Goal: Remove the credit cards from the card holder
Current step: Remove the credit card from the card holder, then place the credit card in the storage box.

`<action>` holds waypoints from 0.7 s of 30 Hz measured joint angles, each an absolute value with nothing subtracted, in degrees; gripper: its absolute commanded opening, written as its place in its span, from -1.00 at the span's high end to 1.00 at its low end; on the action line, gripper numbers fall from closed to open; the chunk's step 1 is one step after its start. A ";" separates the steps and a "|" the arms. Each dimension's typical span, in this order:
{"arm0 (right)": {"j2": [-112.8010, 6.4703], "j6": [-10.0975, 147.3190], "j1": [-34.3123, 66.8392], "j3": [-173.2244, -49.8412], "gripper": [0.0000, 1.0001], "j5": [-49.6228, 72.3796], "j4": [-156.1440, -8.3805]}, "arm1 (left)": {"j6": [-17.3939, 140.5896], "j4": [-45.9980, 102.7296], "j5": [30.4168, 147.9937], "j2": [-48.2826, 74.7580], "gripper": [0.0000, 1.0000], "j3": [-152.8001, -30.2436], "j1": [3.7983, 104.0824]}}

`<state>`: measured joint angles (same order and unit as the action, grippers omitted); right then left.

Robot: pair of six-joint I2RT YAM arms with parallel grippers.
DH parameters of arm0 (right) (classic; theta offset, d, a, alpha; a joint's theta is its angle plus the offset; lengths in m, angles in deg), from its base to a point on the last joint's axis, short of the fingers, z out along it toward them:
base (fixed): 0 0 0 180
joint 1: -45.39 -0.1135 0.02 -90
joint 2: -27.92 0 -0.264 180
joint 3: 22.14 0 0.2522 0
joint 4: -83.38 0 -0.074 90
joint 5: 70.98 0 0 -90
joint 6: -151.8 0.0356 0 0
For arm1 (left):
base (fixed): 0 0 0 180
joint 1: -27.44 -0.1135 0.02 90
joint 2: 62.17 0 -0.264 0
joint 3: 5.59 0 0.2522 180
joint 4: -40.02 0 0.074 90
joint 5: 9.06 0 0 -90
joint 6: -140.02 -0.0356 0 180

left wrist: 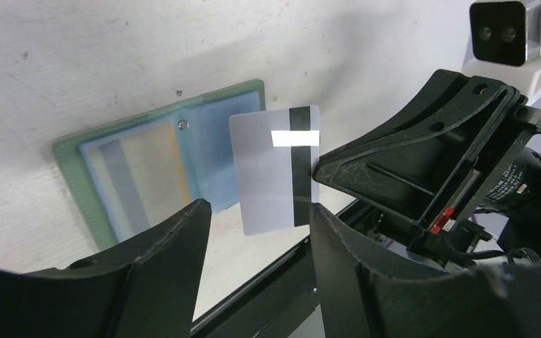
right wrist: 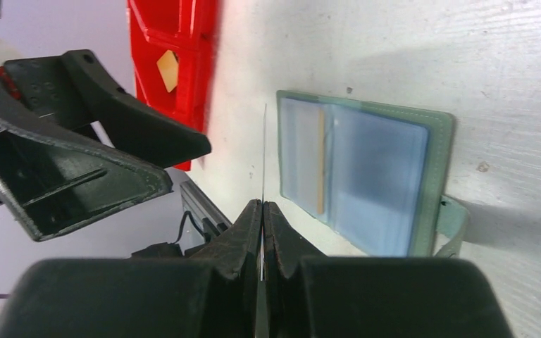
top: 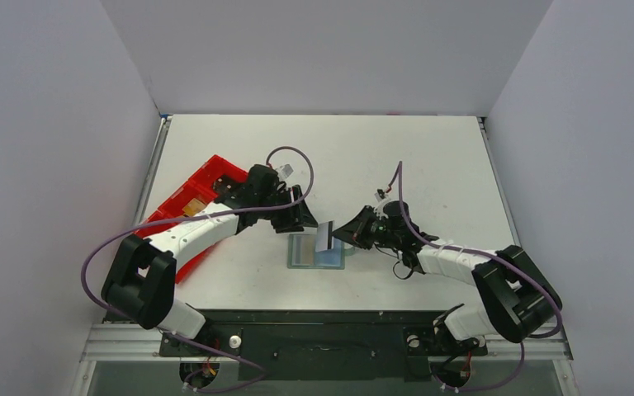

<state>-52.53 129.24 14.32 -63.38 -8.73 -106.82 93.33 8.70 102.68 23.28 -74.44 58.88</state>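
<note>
- The card holder (top: 301,257) lies open and flat on the desk (top: 429,165), low in the centre of the top view. Its clear pockets face up, so cards can be slid out along the surface.
- The right hand (right wrist: 263,209) is clamped tight on a grey card (left wrist: 271,176) and grips it by the edge near its dark stripe. The card stands on edge just above the holder, clear of the pockets.
- The left hand (left wrist: 257,211) has its fingers apart. In its own wrist view they flank the grey card, and as far as I can tell they touch neither face. This reads as a hand-over between the two hands.
- The red tray (top: 206,177) sits at the left of the top view, beside the left arm, with a tan card (right wrist: 168,70) in one compartment. It is probably where removed cards go, which would explain passing the grey card to that arm.
- A tan-orange card (left wrist: 151,165) shows through one pocket of the holder and is not yet out. I judge the task partly done.
</note>
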 measured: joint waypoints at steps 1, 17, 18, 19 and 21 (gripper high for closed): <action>-51.98 129.61 14.41 -63.38 1.00 -8.95 -106.80 | 93.70 9.79 103.64 23.28 -0.06 -74.12 58.64; -47.83 135.57 15.85 -63.38 1.00 -12.82 -110.28 | 99.29 20.52 113.87 24.02 -0.09 -70.92 57.26; -47.57 135.86 15.85 -63.38 1.00 -12.95 -110.26 | 99.67 21.01 114.35 24.07 -0.09 -70.53 57.26; -47.28 136.06 15.89 -63.38 1.00 -12.99 -110.28 | 99.93 21.18 114.53 24.07 -0.09 -70.40 57.24; -46.78 136.25 16.11 -63.38 1.00 -13.21 -110.30 | 100.74 22.64 115.36 24.13 -0.06 -69.83 57.22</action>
<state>-46.78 136.25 16.11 -63.38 -13.21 -110.30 100.74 22.64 115.36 24.13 -69.83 57.22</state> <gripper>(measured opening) 0.003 0.545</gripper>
